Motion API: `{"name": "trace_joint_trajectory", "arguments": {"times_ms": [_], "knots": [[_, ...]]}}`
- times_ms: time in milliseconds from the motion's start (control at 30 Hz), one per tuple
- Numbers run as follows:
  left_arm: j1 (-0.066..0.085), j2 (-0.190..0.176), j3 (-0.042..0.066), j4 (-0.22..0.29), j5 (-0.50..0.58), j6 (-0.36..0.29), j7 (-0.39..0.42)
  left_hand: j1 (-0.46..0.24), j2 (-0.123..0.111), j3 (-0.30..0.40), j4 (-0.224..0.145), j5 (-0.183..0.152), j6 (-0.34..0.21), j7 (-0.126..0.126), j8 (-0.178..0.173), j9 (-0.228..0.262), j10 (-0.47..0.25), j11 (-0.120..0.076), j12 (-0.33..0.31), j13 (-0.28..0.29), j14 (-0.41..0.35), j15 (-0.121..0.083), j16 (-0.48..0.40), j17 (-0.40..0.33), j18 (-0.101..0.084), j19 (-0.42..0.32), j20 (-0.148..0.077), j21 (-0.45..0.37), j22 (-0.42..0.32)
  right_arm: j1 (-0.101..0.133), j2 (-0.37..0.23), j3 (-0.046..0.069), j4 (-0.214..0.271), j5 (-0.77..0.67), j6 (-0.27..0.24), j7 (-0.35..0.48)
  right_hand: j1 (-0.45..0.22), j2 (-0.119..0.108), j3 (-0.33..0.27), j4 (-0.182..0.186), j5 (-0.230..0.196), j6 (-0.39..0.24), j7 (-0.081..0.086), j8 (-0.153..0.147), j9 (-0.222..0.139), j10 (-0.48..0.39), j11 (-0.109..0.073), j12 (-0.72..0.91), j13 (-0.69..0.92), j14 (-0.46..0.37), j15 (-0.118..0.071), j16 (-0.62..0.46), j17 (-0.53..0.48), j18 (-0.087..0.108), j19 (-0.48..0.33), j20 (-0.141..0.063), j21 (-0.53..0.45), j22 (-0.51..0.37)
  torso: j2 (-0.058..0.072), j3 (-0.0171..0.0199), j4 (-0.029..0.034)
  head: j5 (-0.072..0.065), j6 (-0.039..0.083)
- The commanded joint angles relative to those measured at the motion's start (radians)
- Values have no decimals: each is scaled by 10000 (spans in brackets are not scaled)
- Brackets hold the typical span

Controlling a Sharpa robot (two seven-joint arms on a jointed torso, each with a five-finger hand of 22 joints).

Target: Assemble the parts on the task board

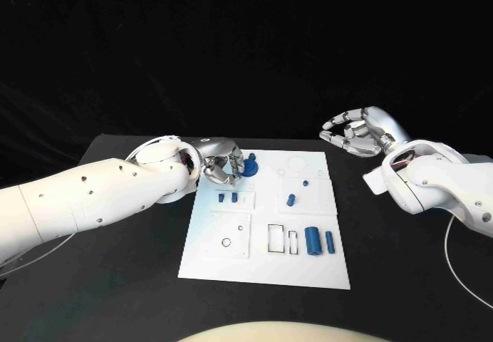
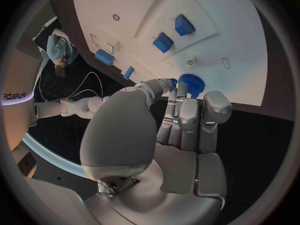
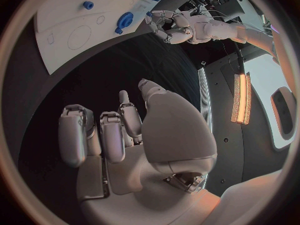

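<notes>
Resting on matte black table (image 1: 123,285): flat white rectangular task board (image 1: 267,267) with raised square panels. Left hand (image 1: 221,165), polished silver, at board's far left corner, fingertips (image 2: 178,90) near toothed blue gear (image 1: 250,167). Right hand (image 1: 356,132) raised off board's far right corner, fingers curled inward, holding nothing. Small blue parts: cylinder (image 1: 311,239) and slim bar (image 1: 330,240) near board's right edge.

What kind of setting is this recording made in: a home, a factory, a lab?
Most likely a robotics lab or test bench: a black table against a dark backdrop, a white task board with small blue parts, and cables trailing from the arms.
</notes>
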Motion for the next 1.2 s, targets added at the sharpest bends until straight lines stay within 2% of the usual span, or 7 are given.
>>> {"name": "trace_joint_trajectory", "arguments": {"times_ms": [33,133,300,467,700,1200], "knots": [[1,-93,11,50,383,168,-16,-116,8,-33,-25,-42,77,-5,-50,8,80,3,-64,-10,69,-30,50,11,-86,36,25,45,17,-5,-9,1,17,-36,88,59,-74,26,66,-3,68,-15,-28,38,-15,22,-18,36,97,651,-93,-61,989,108,-2,-48,-23,1202,8,-2,0,3,-3],[-1,-157,4,38,410,263,-32,-116,8,-33,-25,-42,77,-5,-50,8,80,3,-64,-10,69,-30,50,11,-86,36,25,45,17,-5,-14,1,19,-36,89,57,-74,26,66,-3,68,-15,-28,38,-15,22,-18,36,97,651,-93,-61,989,108,-2,-48,-23,1202,4,0,4,13,-12],[-5,-175,-30,-49,413,450,-80,-120,-1,-37,-32,-42,82,-9,-57,8,93,1,-80,-13,62,-32,42,-14,-84,32,25,40,9,-5,-5,1,17,-36,89,60,-74,26,66,-3,68,-15,-28,38,-15,22,-18,36,97,651,-93,-61,989,108,-2,-48,-23,1202,9,2,-27,56,-5],[-24,-154,-61,-152,410,582,-99,-123,-1,-39,-33,-42,88,-11,-58,9,104,-2,-87,-14,59,-33,38,-26,-83,28,25,36,3,-5,-1,1,15,-36,88,63,-74,26,66,-3,68,-15,-28,38,-15,22,-18,36,97,651,-93,-61,989,108,-2,-48,-23,1202,17,7,-33,41,-6],[-62,-89,-96,-284,408,715,-127,-128,0,-42,-33,-44,95,-12,-60,10,115,-4,-94,-15,56,-33,36,-35,-81,21,25,28,-8,-5,3,1,16,-36,86,67,-74,26,66,-3,68,-15,-28,38,-15,22,-18,36,97,651,-93,-61,989,108,-2,-48,-23,1202,14,19,-28,64,-19],[-122,79,-133,-546,353,850,-166,-125,6,-41,-42,-45,104,-16,-67,11,133,-7,-113,-19,51,-36,33,-47,-80,14,26,21,-16,-5,5,1,22,-36,88,72,-74,26,66,-3,68,-15,-28,38,-15,22,-18,36,97,651,-93,-61,989,108,-2,-48,-23,1202,11,14,-32,66,-38]]}}
